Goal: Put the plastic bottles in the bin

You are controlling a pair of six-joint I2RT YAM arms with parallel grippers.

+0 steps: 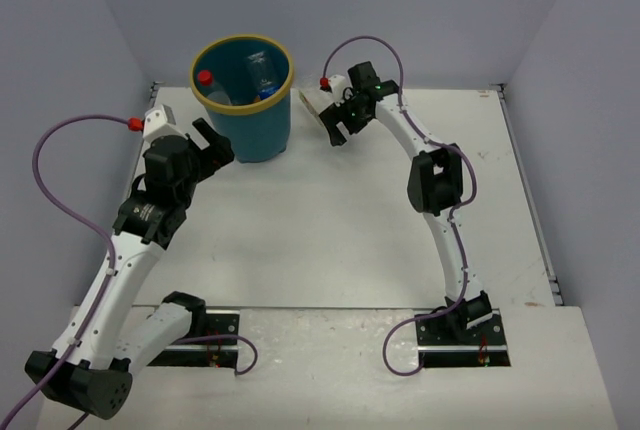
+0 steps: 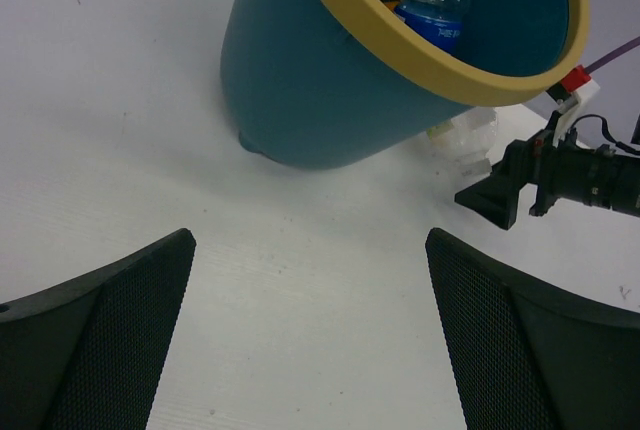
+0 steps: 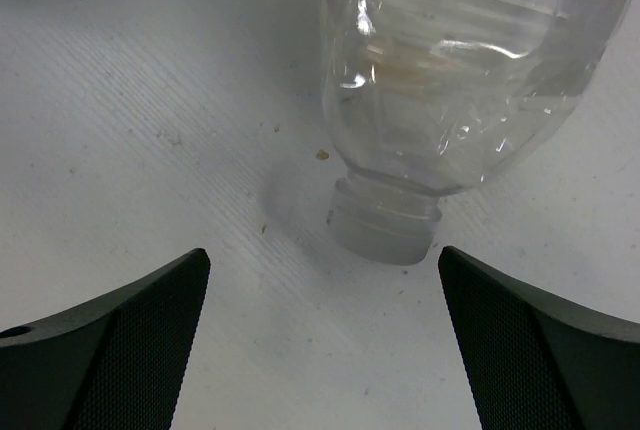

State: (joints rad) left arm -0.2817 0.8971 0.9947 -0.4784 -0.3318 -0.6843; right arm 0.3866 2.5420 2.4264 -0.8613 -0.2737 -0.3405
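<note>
Bench point(image 1: 330, 240) centre open. Bin point(image 2: 330, 100) blocks left hand point(image 2: 310, 237) ahead. Clear bottle point(image 3: 460, 80) lies just before right hand point(image 3: 322, 255), near bin.

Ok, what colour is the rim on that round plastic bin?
The round plastic bin's rim is yellow, over a teal-blue body; left wrist view shows it best.

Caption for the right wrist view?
Open right gripper poised at the neck end of a clear plastic bottle lying on the white table.
</note>
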